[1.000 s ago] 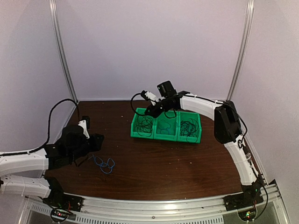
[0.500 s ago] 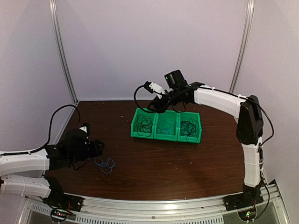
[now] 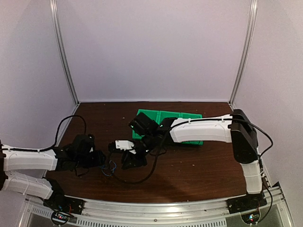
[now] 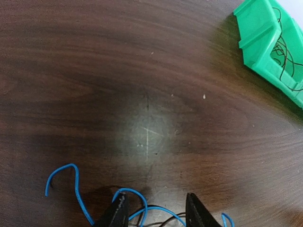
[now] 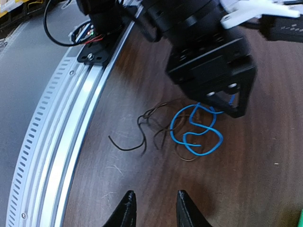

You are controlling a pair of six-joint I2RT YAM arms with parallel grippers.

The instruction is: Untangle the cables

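Left fingers stand parted astride the cables, right fingers parted, empty; blue loops tangle with thin black strands.

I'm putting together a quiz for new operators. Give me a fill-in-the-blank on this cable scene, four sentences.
1. The looped cable lying on the table at the left gripper is ____ in colour.
2. The bin at the top right of the left wrist view is ____.
3. Thin ____ cables lie inside that bin.
4. The right gripper has its jaws ____, with nothing between them.

Missing words: blue; green; black; open.
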